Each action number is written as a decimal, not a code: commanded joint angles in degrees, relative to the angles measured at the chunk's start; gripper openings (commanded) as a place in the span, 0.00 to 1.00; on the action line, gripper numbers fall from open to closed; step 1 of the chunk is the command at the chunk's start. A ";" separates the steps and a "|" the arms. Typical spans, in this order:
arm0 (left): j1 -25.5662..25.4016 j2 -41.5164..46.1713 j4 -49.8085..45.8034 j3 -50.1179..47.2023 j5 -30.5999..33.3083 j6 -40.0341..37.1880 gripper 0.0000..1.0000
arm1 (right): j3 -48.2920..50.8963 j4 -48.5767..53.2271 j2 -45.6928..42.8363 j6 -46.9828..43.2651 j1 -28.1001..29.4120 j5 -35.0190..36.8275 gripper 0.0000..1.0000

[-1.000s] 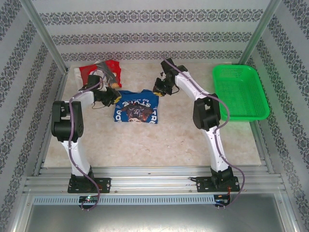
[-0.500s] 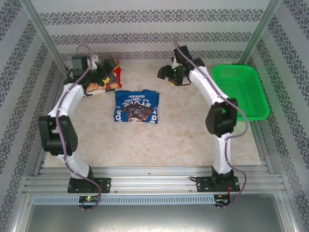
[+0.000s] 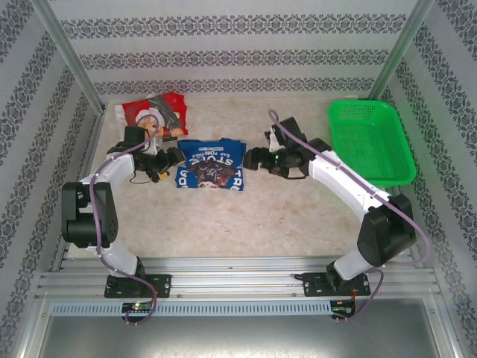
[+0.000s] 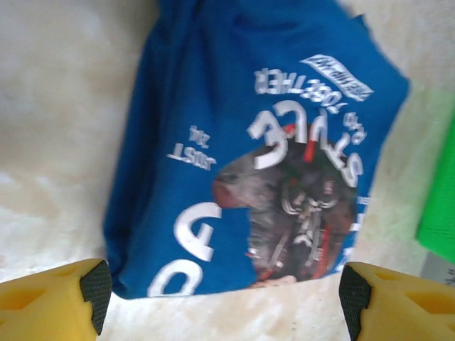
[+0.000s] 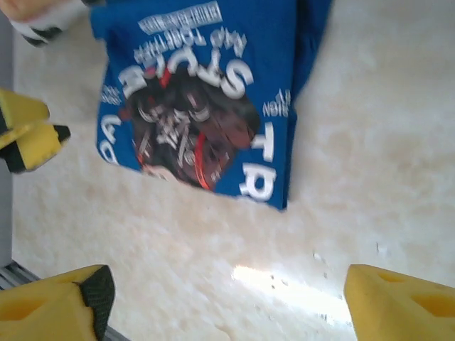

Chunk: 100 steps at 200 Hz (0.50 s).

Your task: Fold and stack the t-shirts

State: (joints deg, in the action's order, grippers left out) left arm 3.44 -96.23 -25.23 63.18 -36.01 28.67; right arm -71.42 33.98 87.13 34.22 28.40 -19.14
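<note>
Royal-blue t-shirt lies folded; left gripper and right gripper flank it, jaws open. Probable next step: grip it and stack with red t-shirt.

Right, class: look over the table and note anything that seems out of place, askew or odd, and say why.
The red t-shirt lies tilted and uneven at the far left corner, not stacked with the folded blue t-shirt at the table's middle. Nothing looks spilled or damaged.

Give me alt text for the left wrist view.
A folded royal-blue cloth t-shirt with white lettering and a dark graphic lies on a pale marbled table. The left end effector stands open, yellow fingers at the bottom corners.
</note>
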 commanded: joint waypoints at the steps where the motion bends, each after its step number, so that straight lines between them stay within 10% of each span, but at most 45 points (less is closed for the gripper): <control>1: -0.52 -0.67 0.77 2.36 4.81 -4.58 0.84 | 1.98 -4.57 -6.08 -0.38 2.52 2.07 0.91; 100: -6.14 -13.58 14.38 3.94 5.69 1.17 0.83 | 6.54 -4.97 -17.87 0.97 8.70 5.44 0.98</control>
State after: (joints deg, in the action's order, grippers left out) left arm -1.21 -107.50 -17.28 65.32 -29.26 27.22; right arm -66.70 29.71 71.66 34.35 36.21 -15.64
